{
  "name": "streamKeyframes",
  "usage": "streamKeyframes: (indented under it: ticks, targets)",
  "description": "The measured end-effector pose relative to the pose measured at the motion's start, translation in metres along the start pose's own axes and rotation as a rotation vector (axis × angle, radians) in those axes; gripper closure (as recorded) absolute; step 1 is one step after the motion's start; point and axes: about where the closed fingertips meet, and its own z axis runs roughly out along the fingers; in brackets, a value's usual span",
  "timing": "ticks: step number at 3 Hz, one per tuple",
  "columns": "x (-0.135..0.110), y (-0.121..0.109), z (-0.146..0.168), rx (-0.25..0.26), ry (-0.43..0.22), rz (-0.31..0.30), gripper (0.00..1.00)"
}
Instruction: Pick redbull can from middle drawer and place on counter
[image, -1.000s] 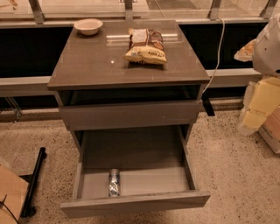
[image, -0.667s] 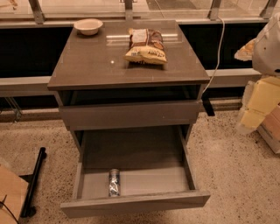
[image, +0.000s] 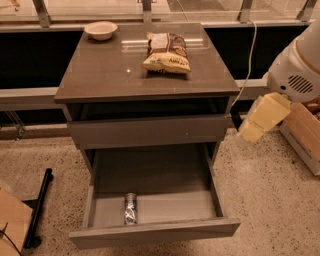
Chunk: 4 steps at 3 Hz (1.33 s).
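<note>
The redbull can (image: 130, 208) lies on its side in the open middle drawer (image: 155, 232), near the front panel and left of centre. The counter (image: 110, 70) forms the cabinet's top above it. My gripper (image: 252, 129) is the pale cream end of the white arm at the right. It hangs beside the cabinet's right side at the height of the upper drawer, well above and to the right of the can. It holds nothing that I can see.
A yellow-brown chip bag (image: 166, 52) and a small white bowl (image: 100, 30) sit on the counter. A narrower drawer (image: 150, 131) above is nearly closed. A cardboard box (image: 305, 130) stands at the right. A black bar (image: 39, 207) and cardboard (image: 12, 220) lie on the floor at the left.
My arm and gripper have moved left, closer to the cabinet's right side. The can, drawer and counter items have not moved.
</note>
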Motion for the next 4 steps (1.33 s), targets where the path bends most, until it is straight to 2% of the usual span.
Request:
streamKeyframes:
  ticks: [1,2,3,4]
  targets:
    - [-0.003,-0.002,0.002,0.009,-0.007,0.038,0.0]
    - [-0.003,-0.002,0.012,-0.003,0.009,0.087,0.0]
    - [-0.012,0.006,0.057,-0.069,0.004,0.184,0.0]
    - [-0.019,0.011,0.109,-0.117,0.035,0.277,0.0]
